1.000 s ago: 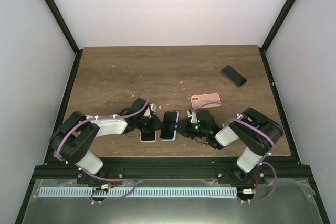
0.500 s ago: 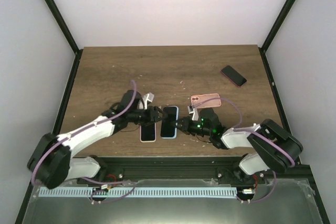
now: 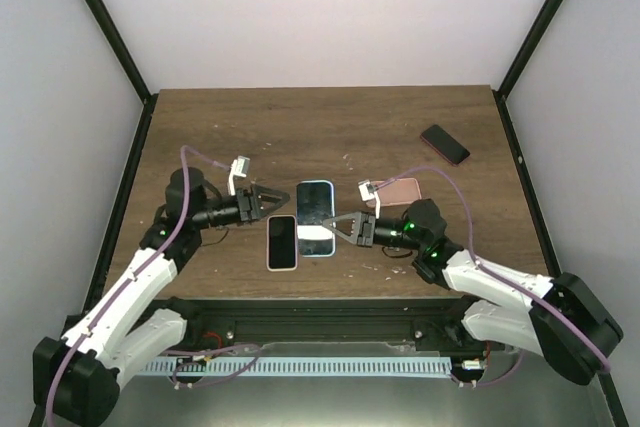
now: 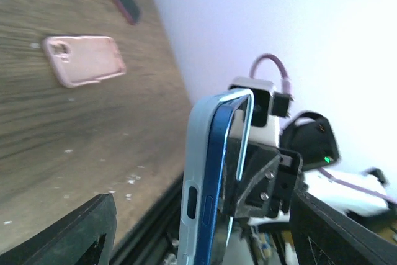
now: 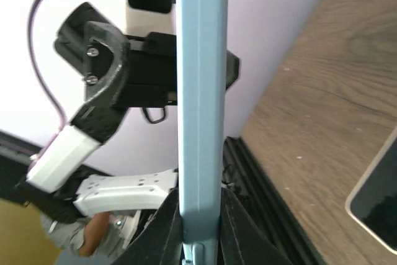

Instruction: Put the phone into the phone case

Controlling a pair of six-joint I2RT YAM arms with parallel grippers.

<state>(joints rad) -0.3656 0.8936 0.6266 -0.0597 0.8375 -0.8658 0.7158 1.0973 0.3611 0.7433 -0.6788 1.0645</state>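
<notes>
My right gripper (image 3: 341, 229) is shut on the right long side of a light blue phone case (image 3: 316, 239) and holds it above the table's near middle. Edge-on in the left wrist view, the case (image 4: 197, 153) has a dark blue phone (image 4: 220, 166) lying against its open side; I cannot tell how deep it sits. In the right wrist view the case (image 5: 200, 91) stands upright between the right gripper (image 5: 200, 228) pads. My left gripper (image 3: 270, 204) stands open just left of the case, touching nothing; its fingers (image 4: 80, 231) frame the case widely.
A white-rimmed phone (image 3: 282, 242) with a dark screen lies flat left of the held case, seen also in the right wrist view (image 5: 378, 193). A pink case (image 3: 400, 190) lies behind the right gripper and a dark phone (image 3: 445, 144) at the far right.
The left gripper has opened and drawn back to the left. The right gripper has lifted the blue case with the phone and carried it a little farther from the near edge.
</notes>
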